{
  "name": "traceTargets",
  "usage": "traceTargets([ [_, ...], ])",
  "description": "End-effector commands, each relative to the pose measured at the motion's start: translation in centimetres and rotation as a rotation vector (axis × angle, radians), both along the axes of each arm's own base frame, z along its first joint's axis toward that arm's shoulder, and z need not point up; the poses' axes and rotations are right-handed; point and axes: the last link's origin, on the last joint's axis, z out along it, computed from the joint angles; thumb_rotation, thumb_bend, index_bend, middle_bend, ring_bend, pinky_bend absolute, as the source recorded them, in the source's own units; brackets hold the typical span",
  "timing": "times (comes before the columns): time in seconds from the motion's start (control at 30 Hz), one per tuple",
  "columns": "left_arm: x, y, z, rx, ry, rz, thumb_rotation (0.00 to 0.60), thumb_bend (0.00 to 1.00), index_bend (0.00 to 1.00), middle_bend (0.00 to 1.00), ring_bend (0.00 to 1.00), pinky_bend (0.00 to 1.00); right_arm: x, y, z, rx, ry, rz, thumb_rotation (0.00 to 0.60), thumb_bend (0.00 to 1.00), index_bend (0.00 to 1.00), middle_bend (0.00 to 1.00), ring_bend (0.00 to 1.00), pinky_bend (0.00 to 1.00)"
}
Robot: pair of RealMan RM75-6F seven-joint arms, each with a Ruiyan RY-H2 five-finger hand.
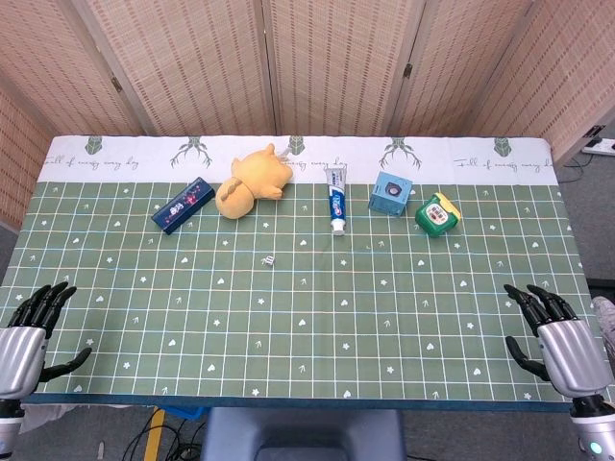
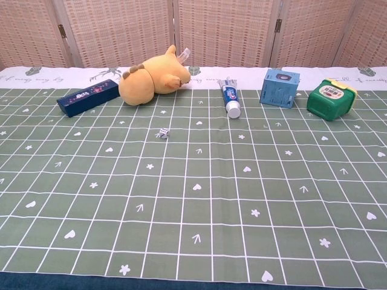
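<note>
Hands: left hand [image 1: 27, 331] and right hand [image 1: 555, 331] rest at counter [image 1: 307, 327] edge, fingers spread, holding nothing; toothpaste [image 1: 335, 198] and other items untouched.

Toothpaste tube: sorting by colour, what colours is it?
White with blue, the toothpaste tube; clearest in the chest view.

This looks like a lab test bay: a table [image 1: 288, 327] under a green grid-printed cloth, woven folding screens [image 1: 317, 67] closing off the top of the frame, a power strip [image 1: 601, 146] at far right, cables [image 1: 168, 432] under the lower-left edge.
</note>
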Motion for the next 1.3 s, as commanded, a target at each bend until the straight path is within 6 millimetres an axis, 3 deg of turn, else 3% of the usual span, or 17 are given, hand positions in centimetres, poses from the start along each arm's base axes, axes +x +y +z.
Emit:
traceTargets([
  [0.03, 0.0, 0.0, 0.0, -0.002, 0.002, -0.001, 0.6, 0.2, 0.13, 0.11, 0.09, 0.18, 0.0, 0.0, 0.0, -0.002, 0.0, 0.0, 0.6, 0.31, 0.14, 0.26, 0.17, 0.21],
  [0.53, -0.1, -0.2, 0.0, -0.004, 0.002, 0.008, 0.6, 0.2, 0.13, 0.11, 0.09, 0.18, 0.1, -0.4, -0.4, 0.006, -0.009, 0.0, 0.6, 0.31, 0.14, 0.29, 0.19, 0.23],
  [0.83, -0.4, -0.3, 0.2, -0.002, 0.002, 0.017, 0.6, 0.2, 0.13, 0.11, 0.09, 0.18, 1.5, -2.1, -1.8, 0.042, -0.027, 0.03, 0.6, 0.31, 0.14, 0.3, 0.22, 0.29],
  [1.1, -0.5, -0.3, 0.2, -0.006, 0.004, 0.012, 0.6, 0.2, 0.13, 0.11, 0.09, 0.18, 4.1, -5.7, -4.6, 0.115, -0.021, 0.094, 0.6, 0.31, 0.14, 0.31, 0.35, 0.46],
  [1.2, -0.5, -0.3, 0.1, -0.013, 0.009, 0.007, 0.6, 0.2, 0.13, 0.11, 0.09, 0.18, 5.9, -7.5, -5.6, 0.129, -0.008, 0.139, 0.6, 0.31, 0.15, 0.38, 0.49, 0.61],
  [1.3, -0.4, -0.3, 0.2, -0.011, 0.007, 0.004, 0.6, 0.2, 0.13, 0.11, 0.09, 0.18, 7.9, -9.3, -6.7, 0.156, -0.007, 0.173, 0.6, 0.31, 0.17, 0.52, 0.66, 0.78],
])
